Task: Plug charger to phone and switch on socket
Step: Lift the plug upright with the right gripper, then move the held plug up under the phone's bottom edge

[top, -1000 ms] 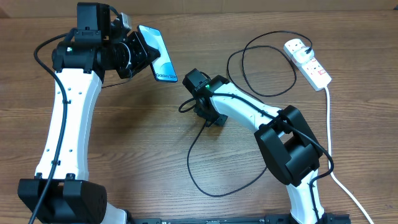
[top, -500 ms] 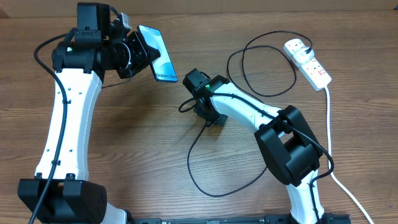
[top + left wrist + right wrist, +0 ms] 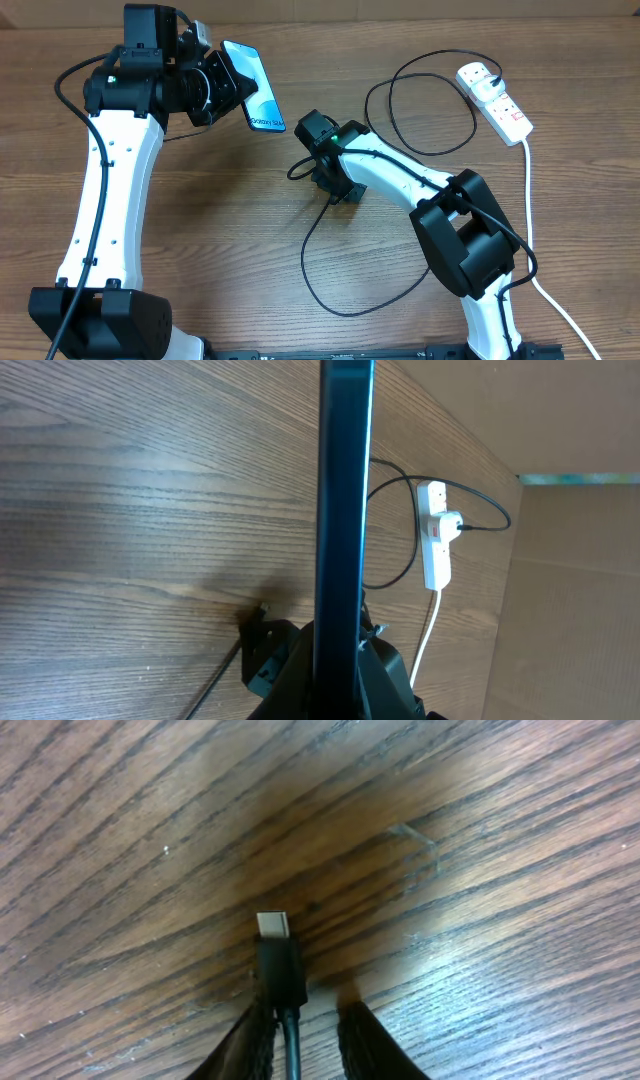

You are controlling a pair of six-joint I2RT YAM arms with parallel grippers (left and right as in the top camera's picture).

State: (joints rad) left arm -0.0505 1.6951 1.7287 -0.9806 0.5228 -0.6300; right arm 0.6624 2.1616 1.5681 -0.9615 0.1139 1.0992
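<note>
"When you looked down from overhead, where was the phone [image 3: 253, 93]?"

"It was off the table [image 3: 230, 240] at the far left, clamped in the left gripper [image 3: 222, 85]. The light blue screen faced up and toward the middle. In the left wrist view it showed edge-on, as a thin dark-teal bar [image 3: 345, 480] running up the centre."

"And the charger [image 3: 304, 262]?"

"Its black cable lay in loose loops across the wood. One loop ran near the front edge, and another was at the back right, leading up to the socket [image 3: 495, 100]. The small connector end was at the centre of the table, under the right gripper [image 3: 335, 185]."

"Had that claw closed on it?"

"I couldn't tell. In the right wrist view the cable ran up between the two fingers [image 3: 250, 1040], with the connector tip [image 3: 278, 960] sticking out past them over the wood. One finger sat against the cable, and a sliver of table showed between the cable and the other. The jaws stood narrow, but whether they were pinching was unclear."

"Where was the socket?"

"It lay at the far right corner, white with red markings, well apart from both grippers. Its thick white lead trailed toward the front edge. The left wrist camera caught it too [image 3: 435, 530], with the black cable arriving at it. The position of its switches was too small to make out."
</note>
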